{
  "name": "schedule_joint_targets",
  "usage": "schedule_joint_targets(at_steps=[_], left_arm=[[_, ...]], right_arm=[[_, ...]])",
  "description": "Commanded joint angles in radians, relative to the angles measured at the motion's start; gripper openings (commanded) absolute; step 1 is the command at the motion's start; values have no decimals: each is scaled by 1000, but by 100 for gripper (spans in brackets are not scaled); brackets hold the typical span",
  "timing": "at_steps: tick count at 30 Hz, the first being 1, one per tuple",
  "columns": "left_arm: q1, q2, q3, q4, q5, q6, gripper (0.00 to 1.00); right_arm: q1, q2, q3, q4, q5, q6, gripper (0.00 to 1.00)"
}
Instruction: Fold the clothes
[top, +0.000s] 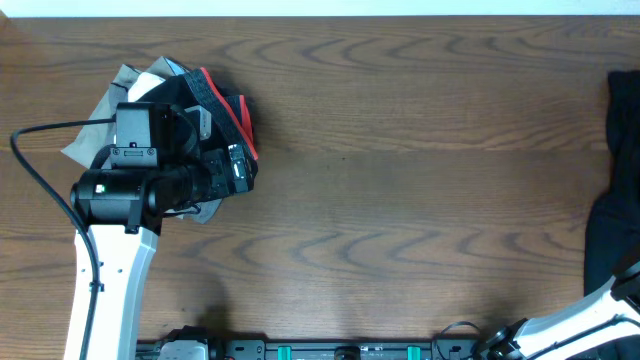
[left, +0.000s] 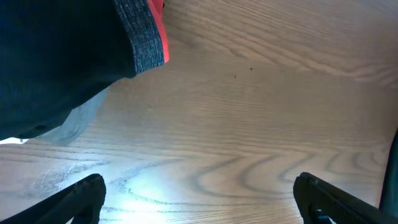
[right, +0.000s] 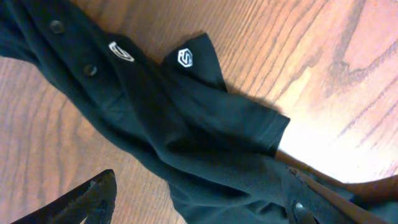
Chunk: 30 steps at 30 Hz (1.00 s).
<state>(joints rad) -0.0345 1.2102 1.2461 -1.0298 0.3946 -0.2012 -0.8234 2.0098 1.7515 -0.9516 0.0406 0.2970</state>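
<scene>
The clothes, a black shirt (right: 186, 124) with a small white logo (right: 185, 58) and dark buttons, lie crumpled on the wooden table (right: 56, 143). In the overhead view the shirt (top: 622, 120) shows only at the far right edge. My right gripper (right: 196, 208) is open just above it. Its left finger (right: 87, 202) is over bare wood, and black fabric lies between the jaws and covers the right one. My left gripper (left: 202, 205) is open over bare table, far from the shirt, with nothing between its fingers (left: 81, 199).
A pile of other garments (top: 225, 110), grey, black and red, lies at the back left under my left arm (top: 120, 195). Its dark edge with a grey knit band (left: 149, 43) hangs into the left wrist view. A black cable (top: 40, 180) loops beside that arm.
</scene>
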Motion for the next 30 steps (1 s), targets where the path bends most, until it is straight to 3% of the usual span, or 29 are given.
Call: schedule_joint_targets(at_steps=[1, 3, 8, 11, 23, 30], left_arm=[[0, -2, 16, -6, 13, 24, 98], [0, -2, 17, -10, 13, 24, 98], [0, -2, 17, -12, 13, 24, 98], [0, -2, 17, -12, 13, 24, 98], [0, -2, 17, -38, 13, 25, 98], [0, -2, 17, -20, 13, 25, 98]], right_arm=[[7, 71, 11, -5, -44, 17, 80], [18, 98, 11, -2, -101, 5, 75], [79, 123, 11, 10, -189, -74, 22], [129, 120, 12, 10, -232, -95, 4], [423, 114, 12, 237, -825, -141, 1], [695, 114, 12, 260, -825, -251, 1]])
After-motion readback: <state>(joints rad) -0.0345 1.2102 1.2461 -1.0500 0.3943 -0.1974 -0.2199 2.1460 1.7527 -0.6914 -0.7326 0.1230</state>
